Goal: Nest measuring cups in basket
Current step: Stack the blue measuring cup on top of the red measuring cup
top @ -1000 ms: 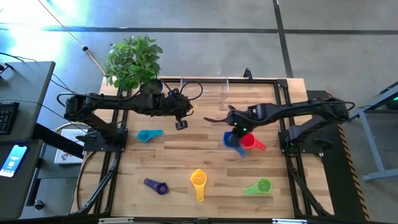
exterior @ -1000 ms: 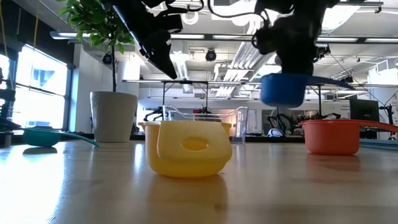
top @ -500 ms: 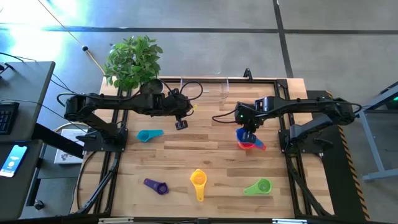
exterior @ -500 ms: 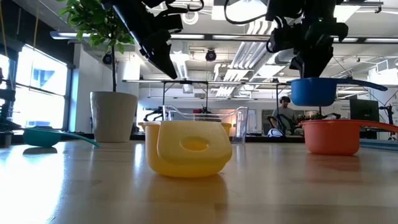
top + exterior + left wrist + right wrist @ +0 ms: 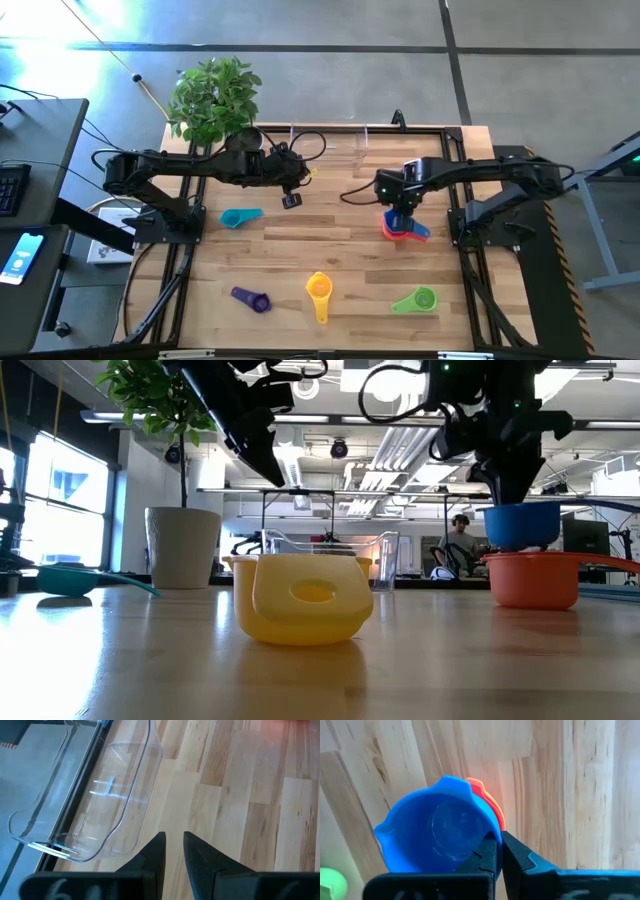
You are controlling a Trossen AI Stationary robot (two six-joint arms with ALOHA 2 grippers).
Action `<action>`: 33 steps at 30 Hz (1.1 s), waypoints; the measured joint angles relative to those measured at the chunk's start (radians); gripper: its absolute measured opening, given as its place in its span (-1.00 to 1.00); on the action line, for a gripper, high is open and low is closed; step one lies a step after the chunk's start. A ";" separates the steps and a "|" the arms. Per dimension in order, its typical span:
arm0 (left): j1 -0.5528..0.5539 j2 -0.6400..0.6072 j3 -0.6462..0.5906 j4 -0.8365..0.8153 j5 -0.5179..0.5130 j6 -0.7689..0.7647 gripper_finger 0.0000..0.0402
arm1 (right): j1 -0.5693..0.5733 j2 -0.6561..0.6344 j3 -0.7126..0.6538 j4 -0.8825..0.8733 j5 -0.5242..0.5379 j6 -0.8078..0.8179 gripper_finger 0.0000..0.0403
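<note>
- Blue plastic is pinched by the right gripper (image 5: 402, 205): the blue measuring cup (image 5: 521, 525) is held by its rim just above the red measuring cup (image 5: 535, 579), over the right middle of the table (image 5: 300, 250).
- In the right wrist view the blue cup's bowl is seen over the red rim, so this pair is judged to be in the act of being nested; whether the two touch cannot be told.
- The left gripper (image 5: 291, 199) hangs above the table near the basket (image 5: 326, 142), with nothing between its fingers (image 5: 156, 851), which stand a narrow gap apart.
- The clear basket is seen at the table's far edge, beside the potted plant (image 5: 213, 97); no cup is seen inside it.
- The teal cup (image 5: 239, 217), purple cup (image 5: 251, 298), yellow cup (image 5: 319, 291) and green cup (image 5: 417, 299) lie singly on the wood, well apart from the basket.
- No separate orange cup can be made out.
- The task is judged to be at an early stage: one pairing is under way, four cups are left to be stacked, and nothing has been placed in the basket.
</note>
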 joint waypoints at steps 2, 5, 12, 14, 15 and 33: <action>0.000 0.000 0.000 0.000 0.000 0.000 -0.71 | 0.000 0.019 0.000 -0.006 -0.002 0.000 -1.00; 0.000 0.000 0.000 -0.001 0.000 0.000 -0.71 | 0.000 0.045 -0.001 -0.016 -0.003 0.000 -1.00; 0.000 0.000 0.000 -0.001 0.000 0.001 -0.71 | 0.000 0.077 -0.001 -0.018 -0.001 0.001 -1.00; 0.000 0.000 0.000 -0.001 0.000 0.002 -0.71 | 0.000 0.084 -0.001 -0.018 -0.005 0.000 -0.99; 0.000 0.000 0.000 -0.001 0.000 0.002 -0.71 | 0.000 0.087 -0.001 -0.018 -0.005 0.000 -0.97; 0.000 0.000 0.000 -0.001 0.000 0.003 -0.71 | 0.000 0.090 -0.001 -0.015 0.027 0.047 -0.71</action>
